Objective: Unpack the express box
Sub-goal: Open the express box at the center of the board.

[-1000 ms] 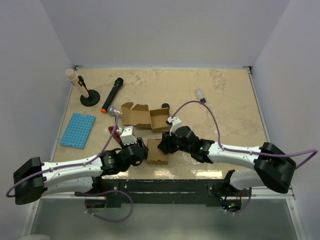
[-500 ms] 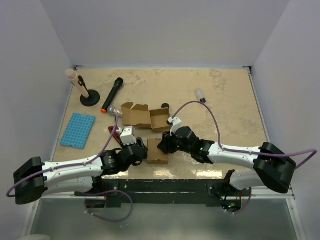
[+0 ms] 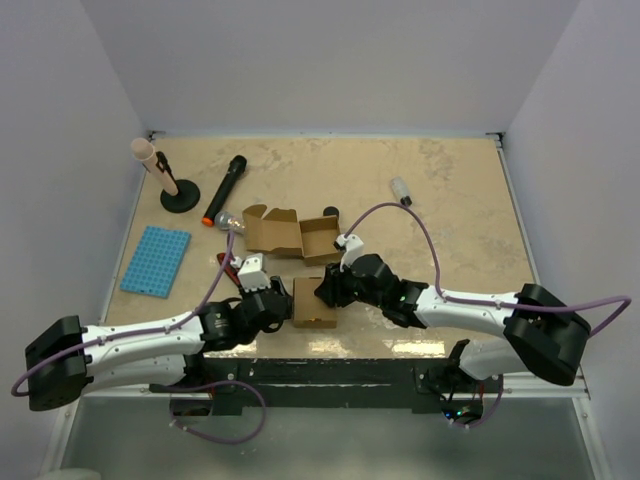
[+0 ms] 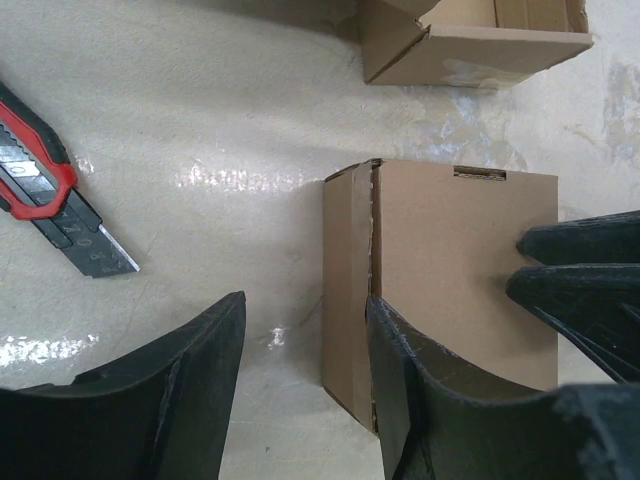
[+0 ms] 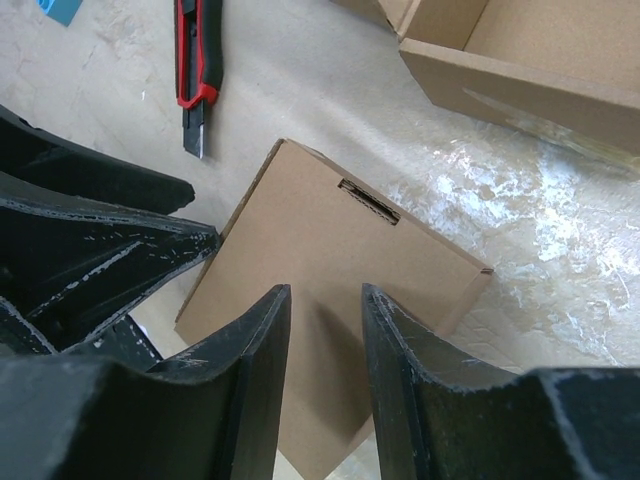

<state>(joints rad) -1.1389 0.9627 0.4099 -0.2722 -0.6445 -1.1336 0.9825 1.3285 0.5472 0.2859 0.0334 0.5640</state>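
The small closed brown cardboard box (image 3: 313, 303) is lying at the near edge of the bench (image 3: 450, 200), between both arms. The left gripper (image 4: 303, 325), jaws spread, is straddling its left wall. The right gripper (image 5: 325, 300), jaws parted and pinching nothing, is hovering over its top.

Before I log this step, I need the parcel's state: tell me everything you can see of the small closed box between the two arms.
The small box is brown corrugated cardboard, closed, with a slot near one top edge and a seam along another. It lies flat on the table near the front, before the open box. The left fingers straddle one side edge; the right fingers hover over its top; contact is unclear.
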